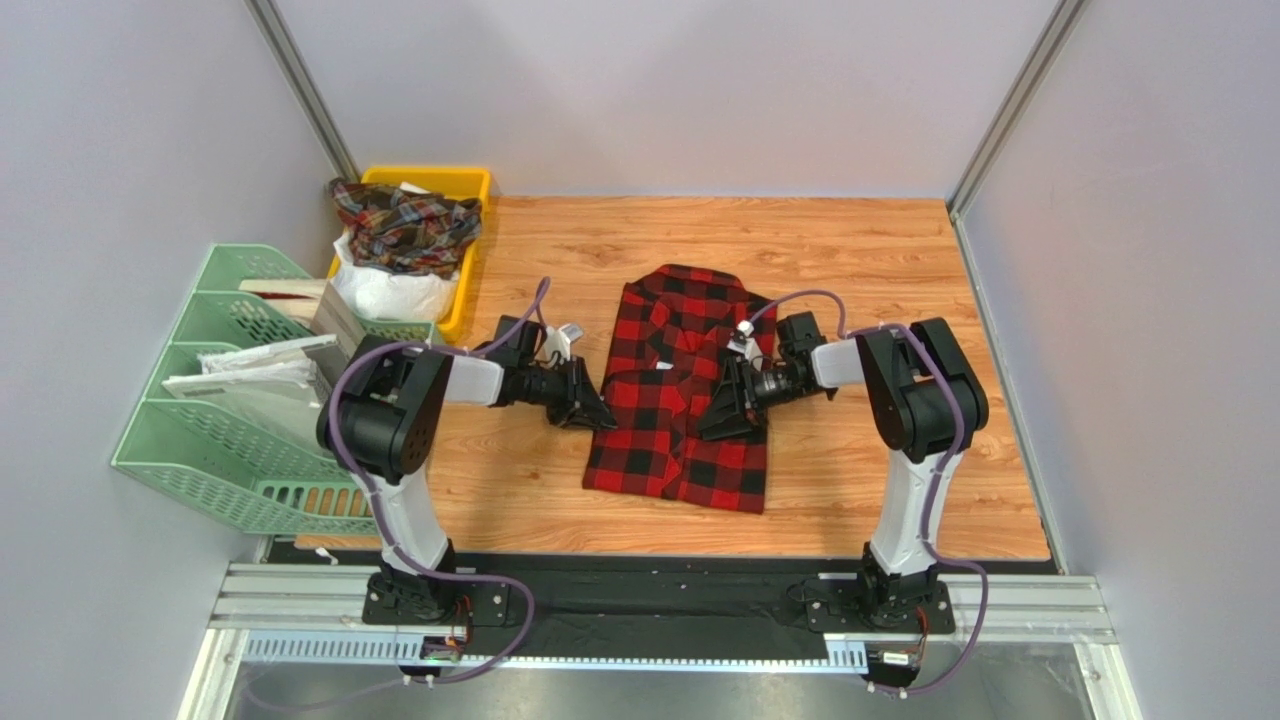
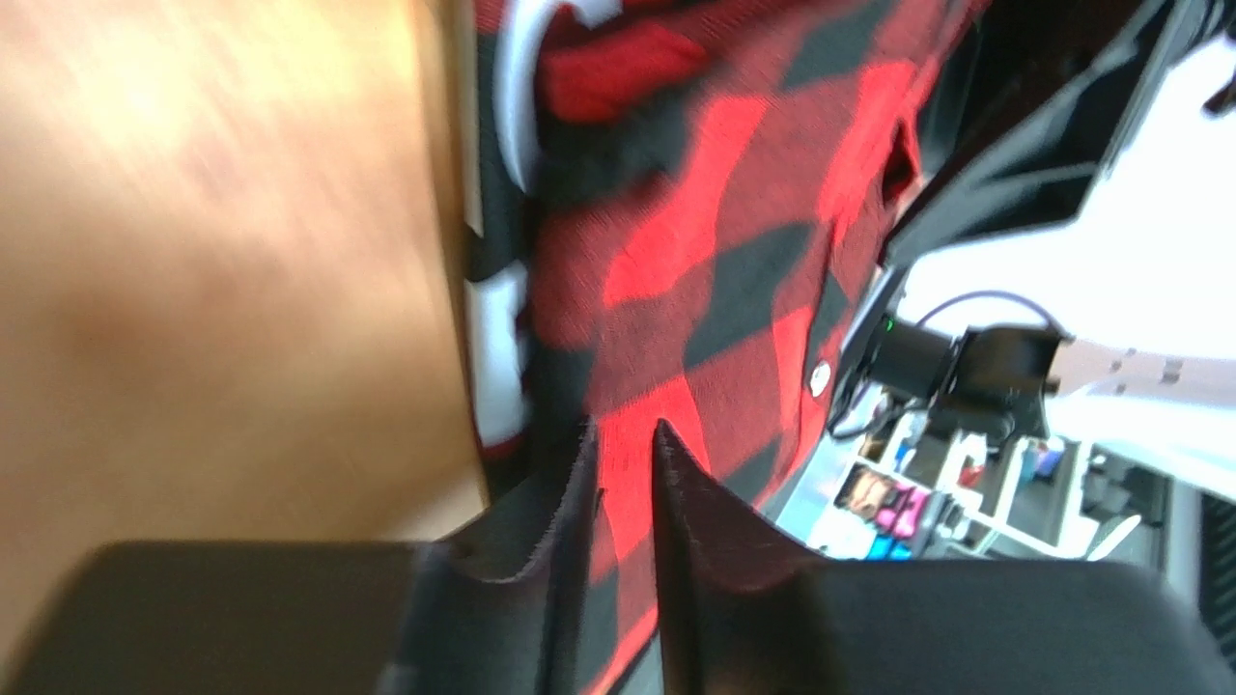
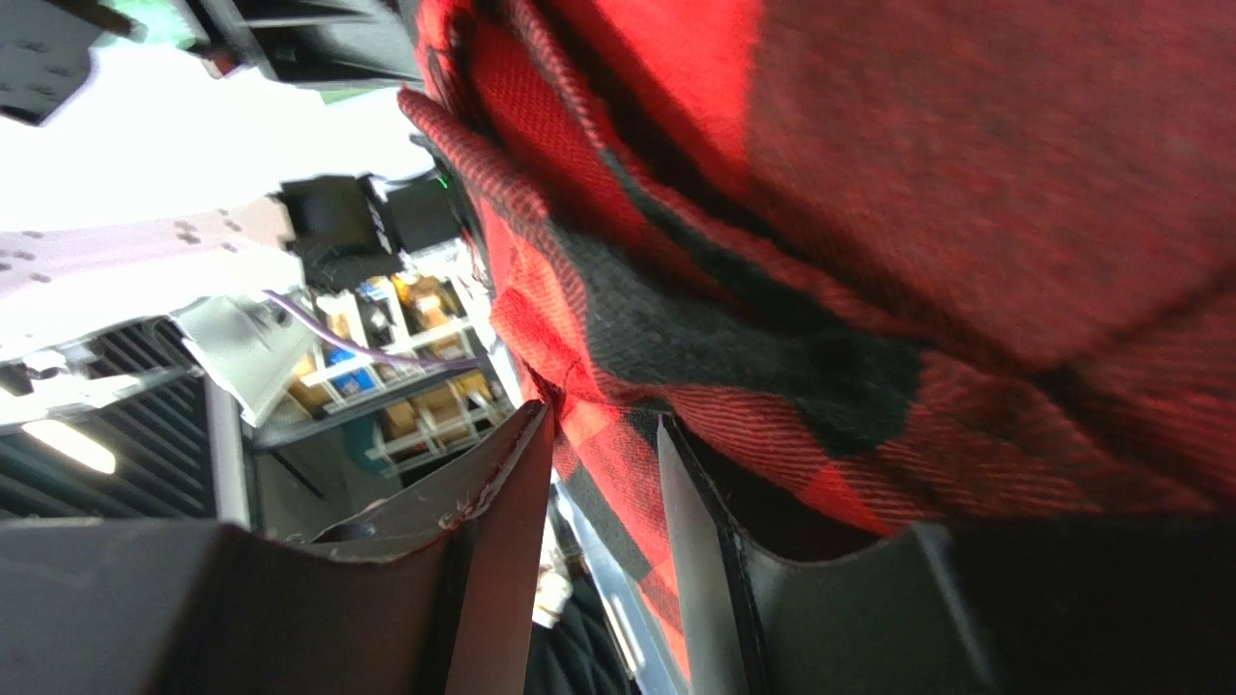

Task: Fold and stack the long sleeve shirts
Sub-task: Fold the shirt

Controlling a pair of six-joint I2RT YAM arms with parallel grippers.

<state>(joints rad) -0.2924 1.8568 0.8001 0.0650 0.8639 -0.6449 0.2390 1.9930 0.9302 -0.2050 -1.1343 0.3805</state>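
A red-and-black buffalo check long sleeve shirt point(image 1: 676, 393) lies on the wooden table, collar toward the far side, its sides folded in. My left gripper point(image 1: 589, 413) is at the shirt's left edge, slightly open, not yet gripping the fabric; in the left wrist view point(image 2: 624, 427) red cloth point(image 2: 697, 217) sits between the narrow jaws. My right gripper point(image 1: 726, 413) is at the shirt's right part, part open at a fold of it; in the right wrist view point(image 3: 602, 413) the fabric point(image 3: 943, 174) runs between the fingers and is raised off the table there.
A yellow bin point(image 1: 469, 183) at the back left holds another darker plaid shirt point(image 1: 403, 222) over white cloth point(image 1: 388, 288). A green file rack point(image 1: 241, 393) with papers stands left of the table. Grey walls close in on both sides.
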